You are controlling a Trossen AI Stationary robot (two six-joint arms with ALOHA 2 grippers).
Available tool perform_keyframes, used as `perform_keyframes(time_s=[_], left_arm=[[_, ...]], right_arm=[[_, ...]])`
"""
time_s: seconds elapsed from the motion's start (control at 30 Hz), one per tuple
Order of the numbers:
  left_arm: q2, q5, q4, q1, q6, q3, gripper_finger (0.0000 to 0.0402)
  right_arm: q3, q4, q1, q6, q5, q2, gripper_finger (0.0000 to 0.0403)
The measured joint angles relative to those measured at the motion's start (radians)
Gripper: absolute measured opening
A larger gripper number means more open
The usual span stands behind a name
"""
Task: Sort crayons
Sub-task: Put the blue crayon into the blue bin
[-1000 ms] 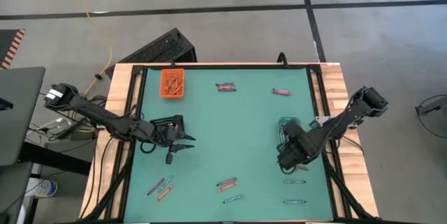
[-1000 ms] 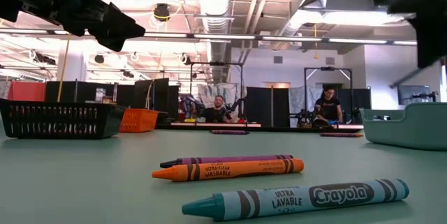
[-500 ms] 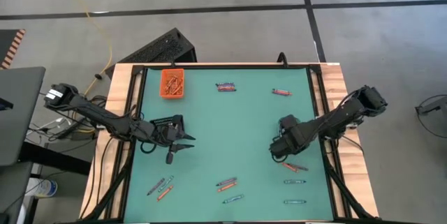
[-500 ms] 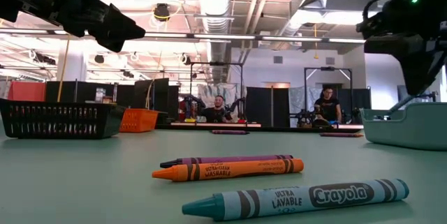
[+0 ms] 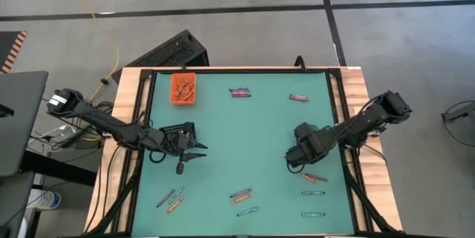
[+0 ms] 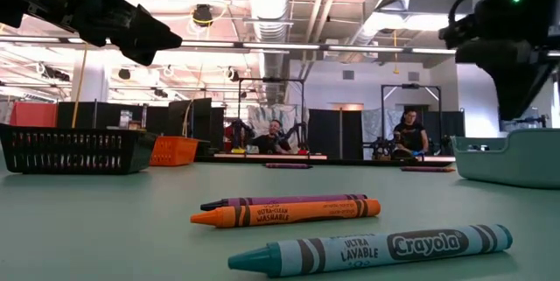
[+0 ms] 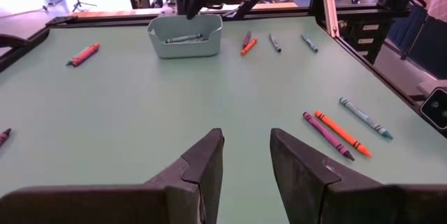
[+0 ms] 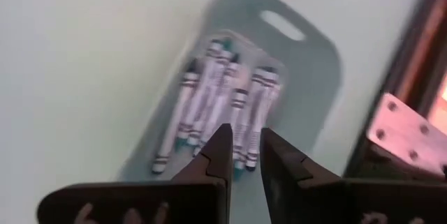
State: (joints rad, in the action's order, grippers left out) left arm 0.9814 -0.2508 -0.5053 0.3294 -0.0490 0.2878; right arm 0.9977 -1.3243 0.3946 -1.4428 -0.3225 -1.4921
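Crayons lie scattered on the green table. A purple, an orange and a teal crayon lie near the front edge. Others lie at near left, near right and along the far side. My right gripper hovers over the pale tray, which holds several teal crayons. Its fingers stand a narrow gap apart with nothing visible between them. My left gripper waits open and empty beside the black basket.
An orange tray holding crayons stands at the far left. The black basket and the pale tray rise above the table top. A raised frame runs round the table. People sit in the room beyond.
My right gripper has come down a little over the pale tray. A reddish crayon it was covering now shows on the table.
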Motion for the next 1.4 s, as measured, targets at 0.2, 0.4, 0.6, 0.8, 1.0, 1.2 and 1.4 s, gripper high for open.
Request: perform_keyframes(time_s=[0.2, 0.4, 0.6, 0.8, 1.0, 1.2, 1.4], left_arm=[[0.000, 0.000, 0.000, 0.000, -0.017, 0.000, 0.0110], [0.000, 0.000, -0.006, 0.000, -0.034, 0.000, 0.0110], [0.000, 0.000, 0.004, 0.000, -0.051, 0.000, 0.0110], [0.000, 0.000, 0.042, 0.000, -0.048, 0.000, 0.0110], [0.000, 0.000, 0.044, 0.000, -0.067, 0.000, 0.0110], [0.000, 0.000, 0.032, 0.000, -0.069, 0.000, 0.0110], [0.000, 0.000, 0.025, 0.000, -0.068, 0.000, 0.0110]], right_arm=[[0.034, 0.216, 0.003, 0.271, -0.069, 0.000, 0.0067], [0.032, 0.542, -0.065, 0.716, -0.302, 0.000, 0.0064], [0.013, 0.800, -0.183, 1.062, 0.133, 0.000, 0.0063], [0.038, 0.748, -0.070, 0.971, 0.322, 0.000, 0.0063], [0.039, 0.627, 0.080, 0.704, 0.467, 0.000, 0.0063], [0.039, 0.669, 0.171, 0.779, 0.352, 0.000, 0.0063], [0.039, 0.707, 0.190, 0.883, 0.326, 0.000, 0.0063]])
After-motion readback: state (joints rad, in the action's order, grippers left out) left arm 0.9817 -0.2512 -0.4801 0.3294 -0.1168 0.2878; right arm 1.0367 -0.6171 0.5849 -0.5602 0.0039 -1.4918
